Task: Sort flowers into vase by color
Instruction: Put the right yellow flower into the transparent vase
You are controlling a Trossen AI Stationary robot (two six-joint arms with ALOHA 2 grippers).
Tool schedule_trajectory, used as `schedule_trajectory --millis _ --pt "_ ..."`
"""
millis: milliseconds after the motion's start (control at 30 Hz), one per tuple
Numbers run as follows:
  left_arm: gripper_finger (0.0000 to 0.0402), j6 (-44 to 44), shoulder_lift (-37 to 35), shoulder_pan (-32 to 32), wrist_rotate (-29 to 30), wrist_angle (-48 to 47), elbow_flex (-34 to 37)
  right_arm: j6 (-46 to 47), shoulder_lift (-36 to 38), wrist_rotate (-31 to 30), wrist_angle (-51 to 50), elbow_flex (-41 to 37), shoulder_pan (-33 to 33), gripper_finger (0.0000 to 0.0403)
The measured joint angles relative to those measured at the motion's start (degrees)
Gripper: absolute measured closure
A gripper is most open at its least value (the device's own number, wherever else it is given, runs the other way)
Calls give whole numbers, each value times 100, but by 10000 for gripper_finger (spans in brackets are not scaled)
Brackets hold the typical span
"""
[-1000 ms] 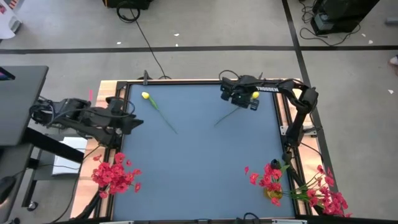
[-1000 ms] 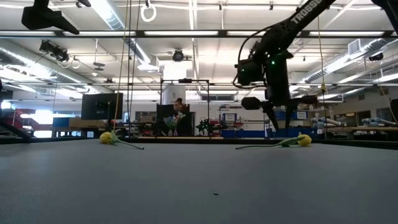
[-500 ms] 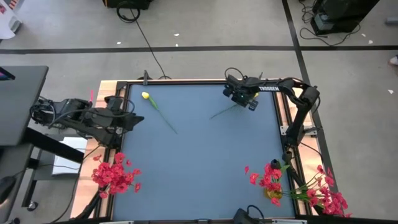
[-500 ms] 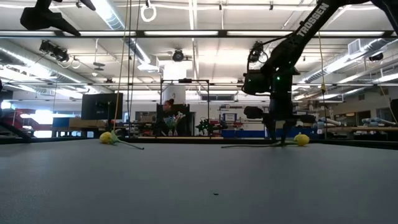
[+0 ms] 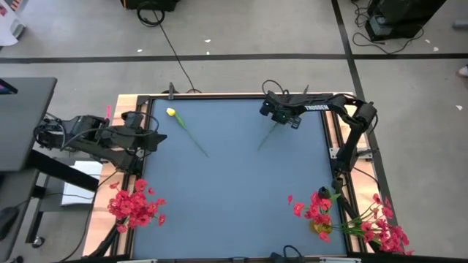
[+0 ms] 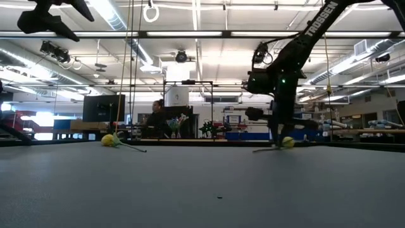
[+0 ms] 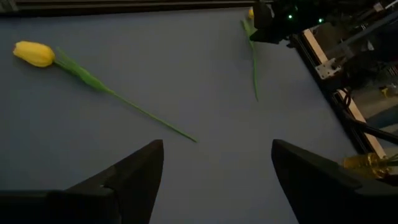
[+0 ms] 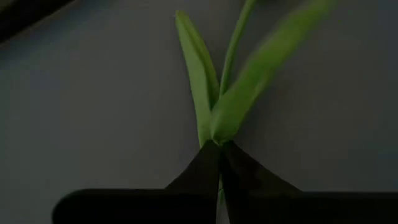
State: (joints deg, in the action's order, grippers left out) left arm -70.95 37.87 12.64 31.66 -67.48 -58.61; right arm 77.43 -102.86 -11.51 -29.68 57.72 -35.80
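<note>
One yellow tulip [image 5: 170, 112] lies flat at the table's far left, its thin stalk slanting toward the middle. My left gripper [image 7: 217, 168] hovers open over the table's left edge [image 5: 150, 139], facing that tulip [image 7: 34, 54]. A second yellow tulip [image 6: 288, 142] lies at the far right, and my right gripper [image 5: 284, 115] is down on it, shut. Its blossom is hidden under the gripper in the high view; the stalk [image 5: 267, 137] runs toward the table's middle. Bunches of red flowers [image 5: 135, 204] stand at the near left and near right [image 5: 316, 208] corners. My right gripper pinches the second tulip's stalk between its two fingers [image 8: 193, 171], right where the green leaves branch off [image 8: 214, 134], close behind the blossom. The fingers come from above, pointing steeply down, across the stalk. Blossom and stalk end [image 6: 262, 150] seem to rest on the table.
A yellowish vase [image 5: 322, 228] holds the near-right red bunch; more red blossoms [image 5: 380, 228] hang beyond the table's right edge. The blue table middle [image 5: 234, 183] is bare. The raised frame [image 5: 219, 96] runs along the far edge. A person shows in the room behind the table [image 6: 154, 120].
My right gripper has sunk onto the far-right tulip, tipped more steeply down and shut on its stalk. The tulip has slid a little toward the table's left and its stalk end has swung. The left arm has hardly moved.
</note>
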Motion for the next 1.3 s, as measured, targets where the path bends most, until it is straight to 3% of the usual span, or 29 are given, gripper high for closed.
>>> schedule_trajectory --millis 133,300,433,600,767,933,1067,1300 --pt "105 236 0 0 -152 137 0 -531 124 288 861 -1 466 396" --pt "105 1107 81 1 -740 1034 0 -1490 159 560 2511 1 1174 397" --pt "105 1540 232 0 -788 1472 0 -2253 165 897 3975 1 1726 397" --pt "105 1676 477 0 -791 1547 0 -3459 170 876 5928 3 2283 397" --pt "103 2308 711 0 -781 1876 2 -4387 172 1184 7287 8 2619 397" --pt "88 3722 1019 -40 -796 3100 2 -4935 176 1703 7677 12 2814 397" --pt "72 4011 1306 -434 -893 3560 2 -5526 178 1913 7776 14 3001 397" --pt "61 4801 1794 -973 -1869 4342 2 -6235 178 1608 7834 96 3242 397"
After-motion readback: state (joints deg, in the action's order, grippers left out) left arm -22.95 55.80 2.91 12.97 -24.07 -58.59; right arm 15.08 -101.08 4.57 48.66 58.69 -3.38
